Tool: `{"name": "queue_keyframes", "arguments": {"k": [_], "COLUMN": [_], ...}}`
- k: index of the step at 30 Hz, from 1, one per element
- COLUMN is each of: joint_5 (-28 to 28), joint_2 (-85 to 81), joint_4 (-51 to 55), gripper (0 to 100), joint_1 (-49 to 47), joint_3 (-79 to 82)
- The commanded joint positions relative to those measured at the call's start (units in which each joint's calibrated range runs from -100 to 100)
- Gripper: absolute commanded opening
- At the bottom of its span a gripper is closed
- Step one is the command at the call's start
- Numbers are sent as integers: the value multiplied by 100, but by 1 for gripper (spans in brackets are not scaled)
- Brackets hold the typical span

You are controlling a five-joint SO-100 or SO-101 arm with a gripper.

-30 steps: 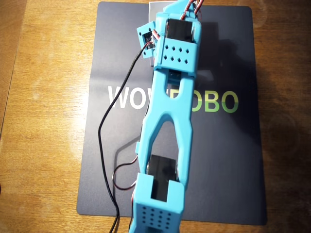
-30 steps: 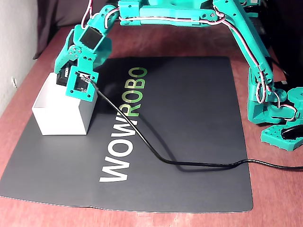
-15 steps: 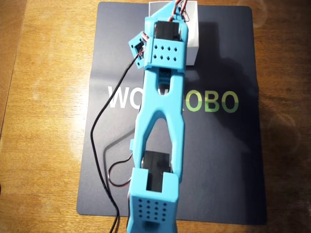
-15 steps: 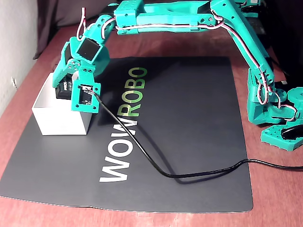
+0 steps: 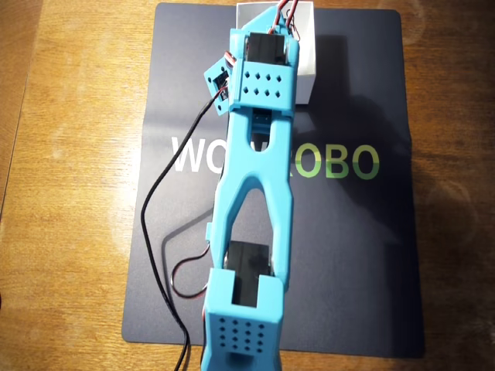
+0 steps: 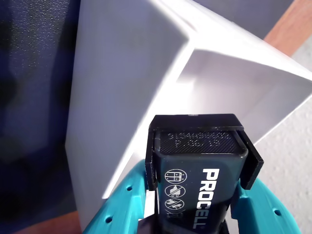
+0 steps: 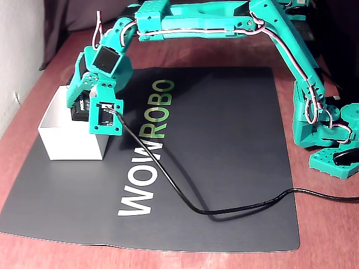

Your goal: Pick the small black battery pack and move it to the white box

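The gripper is clamped on the small black battery pack: in the wrist view the teal fingers press its sides and the block stands end-on toward the lens, "PROCELL" running along its face. Past its tip lies the open mouth of the white box, one corner of the rim just left of the pack, so the pack looks to hang over the box's interior rather than inside it. How far it sits above the floor of the box I cannot tell.

Compared with a second ago, the wrist has shifted only a little sideways over the opening of the box in the fixed view and has tipped lower — the gripper now overlaps the box from above. In the last half second it dropped only a little. That suggests the carry is nearly done and the release is what remains.

The box stands at the far left of a black mat printed "WOWROBO", which lies on a brown wooden table. A black cable trails from the wrist camera across the mat to the right. A pale wall closes the left side.
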Motion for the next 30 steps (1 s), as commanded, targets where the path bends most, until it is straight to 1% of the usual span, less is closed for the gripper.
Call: {"name": "queue_keyframes", "arguments": {"k": [1, 3, 19, 23, 25, 28, 30], "joint_5": [12, 12, -42, -444, -634, -982, -1188], "joint_2": [-78, -78, -201, -657, -885, -1218, -1419], "joint_4": [-6, -6, 20, 64, 441, 1274, 1589], "gripper": [17, 19, 19, 19, 19, 19, 19], "joint_1": [76, 76, 158, 134, 99, 64, 52], "joint_3": [-407, -407, -416, -298, -298, -298, -289]}}
